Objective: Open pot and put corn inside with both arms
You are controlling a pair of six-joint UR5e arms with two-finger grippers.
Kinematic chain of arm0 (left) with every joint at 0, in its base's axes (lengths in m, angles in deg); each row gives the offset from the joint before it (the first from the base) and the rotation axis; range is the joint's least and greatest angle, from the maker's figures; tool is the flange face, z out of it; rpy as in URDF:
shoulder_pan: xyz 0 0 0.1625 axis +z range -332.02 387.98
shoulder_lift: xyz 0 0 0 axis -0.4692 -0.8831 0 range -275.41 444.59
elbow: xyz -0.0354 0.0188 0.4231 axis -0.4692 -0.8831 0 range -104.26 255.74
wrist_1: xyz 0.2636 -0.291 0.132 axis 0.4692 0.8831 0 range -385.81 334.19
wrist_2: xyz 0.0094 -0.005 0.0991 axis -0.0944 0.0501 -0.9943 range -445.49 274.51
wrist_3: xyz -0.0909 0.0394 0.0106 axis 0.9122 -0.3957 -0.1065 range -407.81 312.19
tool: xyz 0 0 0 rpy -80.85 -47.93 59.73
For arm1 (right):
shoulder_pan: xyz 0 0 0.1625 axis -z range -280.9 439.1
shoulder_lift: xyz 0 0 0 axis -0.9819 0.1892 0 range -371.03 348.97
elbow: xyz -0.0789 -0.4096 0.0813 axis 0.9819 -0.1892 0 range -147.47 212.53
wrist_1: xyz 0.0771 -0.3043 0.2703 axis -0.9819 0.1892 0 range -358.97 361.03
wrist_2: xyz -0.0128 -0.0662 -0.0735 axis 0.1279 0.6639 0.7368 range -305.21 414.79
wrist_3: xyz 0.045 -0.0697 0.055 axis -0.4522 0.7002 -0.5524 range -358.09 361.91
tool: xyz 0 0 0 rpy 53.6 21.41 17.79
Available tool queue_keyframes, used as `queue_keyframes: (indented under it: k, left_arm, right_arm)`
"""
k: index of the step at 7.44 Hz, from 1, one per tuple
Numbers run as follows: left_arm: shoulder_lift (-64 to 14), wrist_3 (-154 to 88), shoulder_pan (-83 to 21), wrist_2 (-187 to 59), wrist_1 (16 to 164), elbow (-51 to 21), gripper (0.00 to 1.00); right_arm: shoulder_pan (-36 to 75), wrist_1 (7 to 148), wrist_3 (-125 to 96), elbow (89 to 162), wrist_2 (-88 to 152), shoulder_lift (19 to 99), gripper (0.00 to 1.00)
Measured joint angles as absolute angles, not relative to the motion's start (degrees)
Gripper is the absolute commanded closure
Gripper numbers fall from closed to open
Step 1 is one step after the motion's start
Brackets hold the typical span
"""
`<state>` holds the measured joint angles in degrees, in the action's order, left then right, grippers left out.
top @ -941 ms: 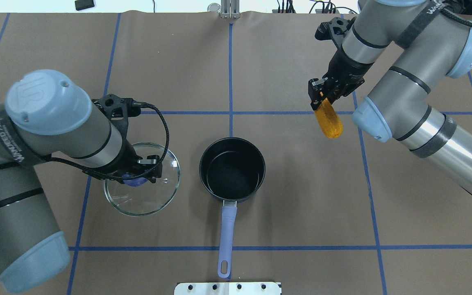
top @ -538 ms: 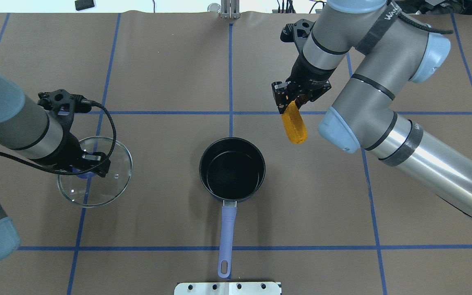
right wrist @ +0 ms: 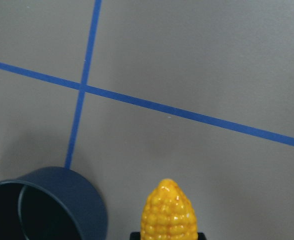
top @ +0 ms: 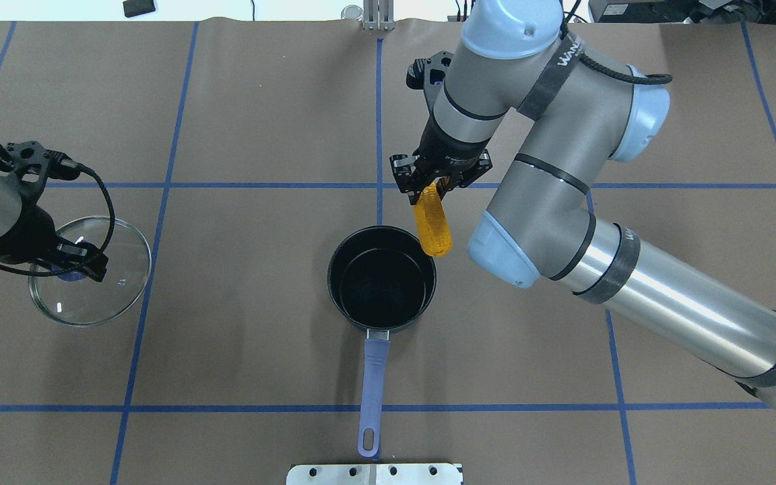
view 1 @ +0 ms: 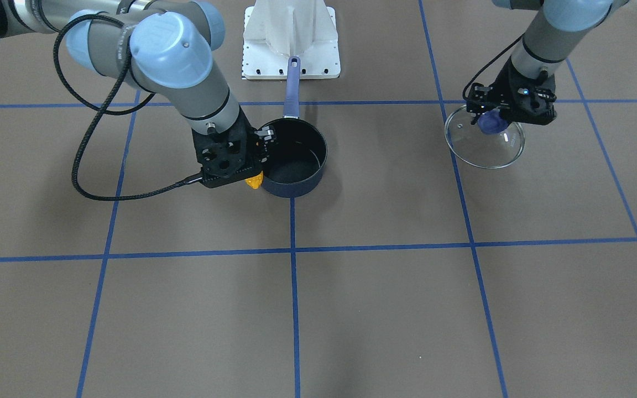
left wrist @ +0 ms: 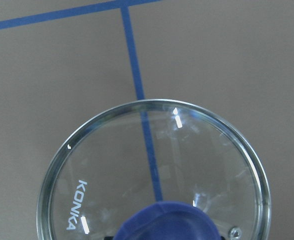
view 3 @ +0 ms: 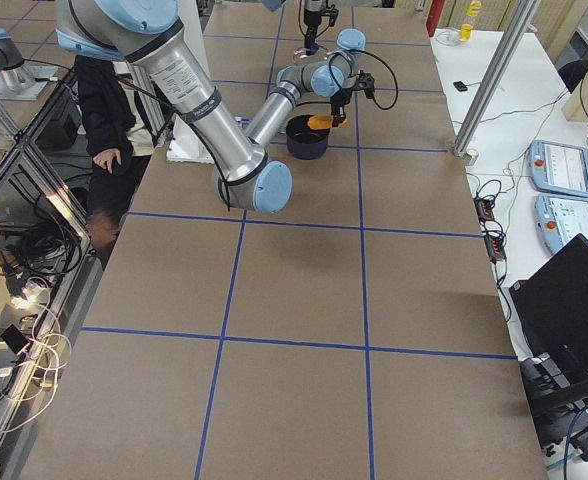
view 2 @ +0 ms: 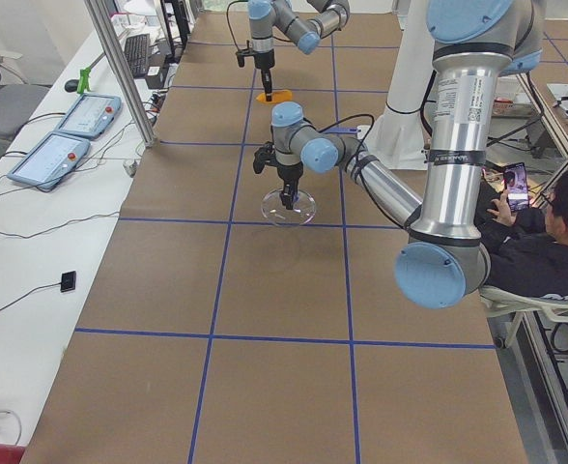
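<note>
The dark navy pot [top: 335, 296] stands open and empty at mid-table, its purple-blue handle [top: 372, 387] pointing toward the robot. My right gripper [top: 432, 186] is shut on the orange-yellow corn [top: 433, 225], which hangs tip-down over the pot's far right rim. In the front view the corn tip [view 1: 254, 181] shows beside the pot wall [view 1: 291, 189]. The right wrist view shows the corn [right wrist: 168, 212] and the pot [right wrist: 57, 200] at lower left. My left gripper [top: 77, 265] is shut on the blue knob [view 1: 490, 122] of the glass lid [top: 108, 289], far left of the pot.
A white base mount [view 1: 291, 50] sits just beyond the pot handle's end. Blue tape lines [top: 379, 135] grid the brown table cover. The lid fills the left wrist view [left wrist: 152, 150], well above the table. A person sits beside the table in the left view [view 2: 545, 251].
My right arm has carried the corn left, from well right of the pot to over its far rim. My left arm has carried the lid further left, away from the pot.
</note>
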<state>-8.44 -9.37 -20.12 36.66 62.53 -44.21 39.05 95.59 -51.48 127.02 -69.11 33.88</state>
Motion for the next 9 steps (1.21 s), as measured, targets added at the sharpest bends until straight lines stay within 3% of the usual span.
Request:
queue_keyframes:
  k: [4, 8, 9]
  left_arm:
    - [-2.8, -16.4, -25.0, 40.6, 76.8, -35.3, 1.00]
    - [-1.8, -16.6, -25.3, 41.1, 79.0, -34.5, 1.00]
    - [-1.6, -16.6, -25.3, 41.2, 79.0, -34.6, 1.00]
  right_arm:
    - [45.3, 95.5, -58.1, 124.8, -63.5, 31.0, 1.00]
    - [48.6, 87.8, -58.7, 117.8, -59.9, 31.0, 1.00]
    - [48.8, 86.6, -58.7, 117.0, -59.8, 31.0, 0.64]
